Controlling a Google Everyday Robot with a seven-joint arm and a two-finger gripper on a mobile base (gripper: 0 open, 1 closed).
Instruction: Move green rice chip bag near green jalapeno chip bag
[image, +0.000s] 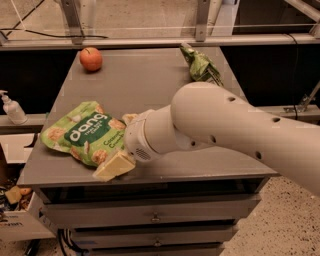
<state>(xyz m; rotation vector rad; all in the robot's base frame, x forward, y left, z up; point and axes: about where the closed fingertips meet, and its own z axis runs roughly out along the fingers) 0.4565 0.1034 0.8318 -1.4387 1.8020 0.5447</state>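
Observation:
The green rice chip bag (82, 132), large and light green with white "dang" lettering, lies flat at the front left of the grey table (145, 85). The green jalapeno chip bag (202, 67), small and darker green, lies at the back right of the table. My gripper (115, 146) is at the rice bag's right end, low over the table. It is open, with one cream finger (114, 166) at the bag's front corner and the other (129, 119) behind its right edge. My white arm covers the table's front right.
A red apple (91, 59) sits at the table's back left. Drawers (155, 217) run under the tabletop. A soap bottle (12, 109) stands on a lower ledge to the left. A metal rail runs behind the table.

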